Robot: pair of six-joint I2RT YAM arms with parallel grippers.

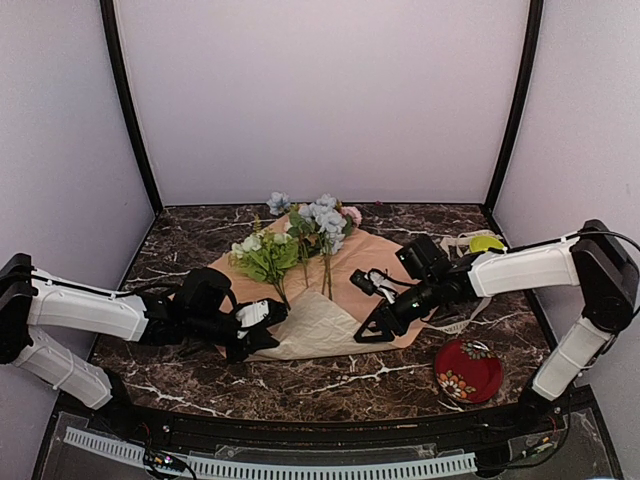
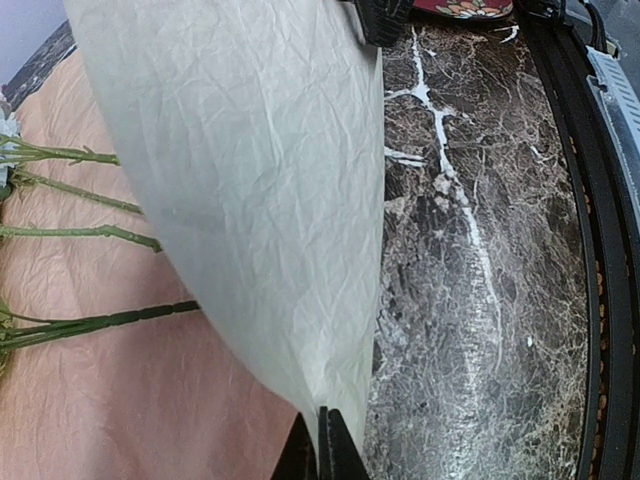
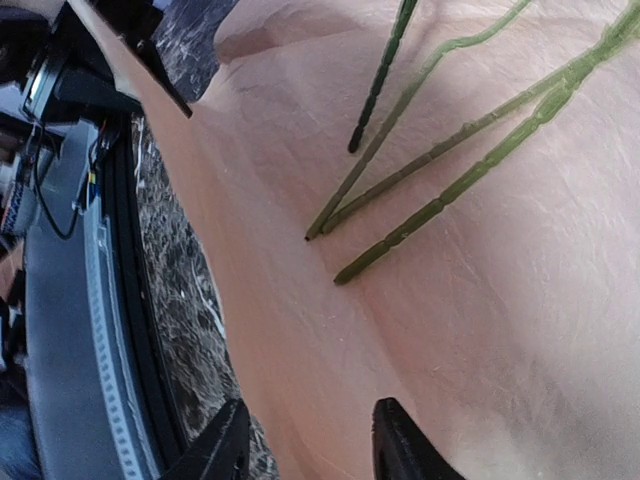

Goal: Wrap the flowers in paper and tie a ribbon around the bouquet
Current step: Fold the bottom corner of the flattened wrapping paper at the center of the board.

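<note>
Bench [image 1: 330, 380]: dark brown marble-patterned top with white veining, glossy.

Red plate [image 1: 468, 370]: round, floral print, flat on the bench just off the paper's near right corner, apart from it.

Left end effector [image 2: 320, 440]: jaws closed tight on the near left corner of the paper [image 1: 370, 255]. That corner is lifted and folded inward, so the crinkled cream face [image 2: 260, 180] shows as a curved flap over the peach face.

Right end effector [image 3: 310, 445]: at the paper's near right edge, black fingers [image 3: 225, 445] standing partly apart. A raised ridge of the peach sheet [image 3: 500, 330] runs between them. Contact with the pads cannot be confirmed, and no firm grip is seen.

Paper: large, thin, finely creased sheet, spread diagonally at the bench centre, peach side up except for the folded flap.

Flowers [image 1: 300, 235]: lying on the paper's peach face, not enclosed. The thin, knobbly green stems [image 3: 450, 160] point toward the near edge and are splayed apart [image 2: 70, 235]. White, pale-blue and pink blooms with green leaves lie at and past the paper's far edge.

Ribbon [image 1: 450, 241]: narrow cream-white strip, beyond the paper's right side, partly hidden by the right arm.

Lime-green round item [image 1: 487, 243]: beside the ribbon, further right of the paper
</note>
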